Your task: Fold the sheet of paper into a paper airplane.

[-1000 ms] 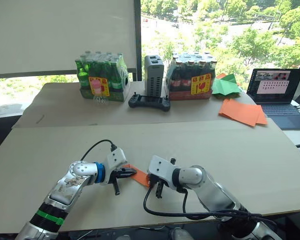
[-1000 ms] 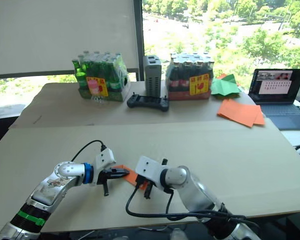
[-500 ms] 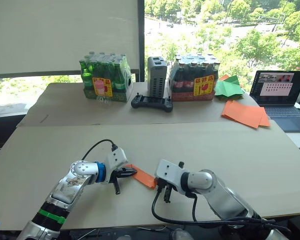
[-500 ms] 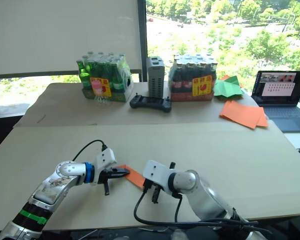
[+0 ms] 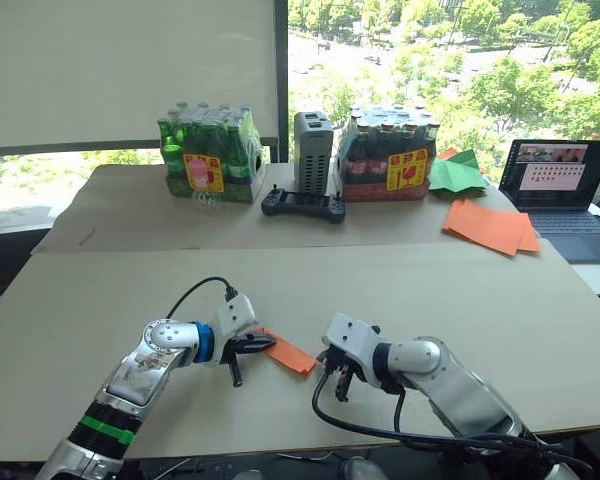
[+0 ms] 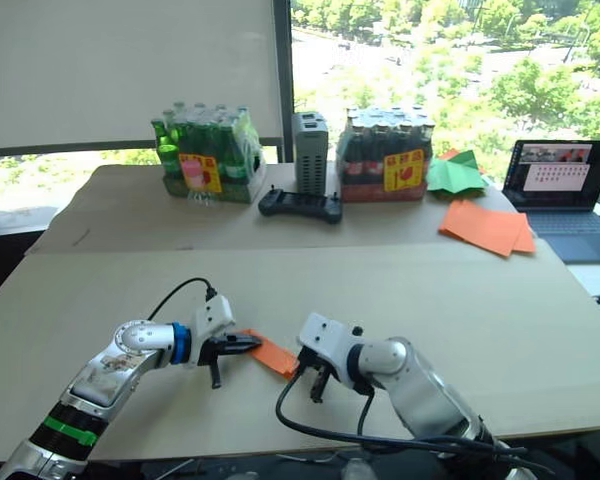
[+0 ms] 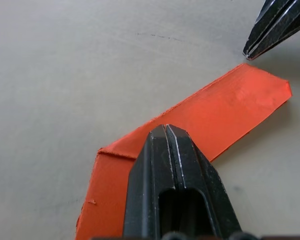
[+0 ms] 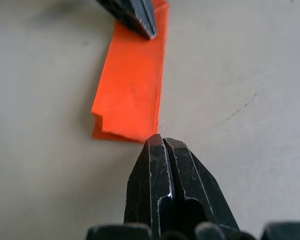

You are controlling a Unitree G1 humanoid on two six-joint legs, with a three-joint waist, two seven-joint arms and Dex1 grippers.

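Withdrawn rightward, the right gripper point(image 5: 340, 383) sits closed; the left gripper point(image 5: 248, 351), closed, pins the paper airplane point(image 5: 289, 354); pressure should be kept on the crease

Silver arms with black cables, white wrists, a blue left collar, green band.

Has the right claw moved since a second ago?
Yes. The right claw has backed off to the robot's right, off the folded bright-orange paper airplane, whose right end now shows.

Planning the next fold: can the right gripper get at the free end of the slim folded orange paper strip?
Probably yes: the right gripper sits shut just off the strip's free end, bare table between.
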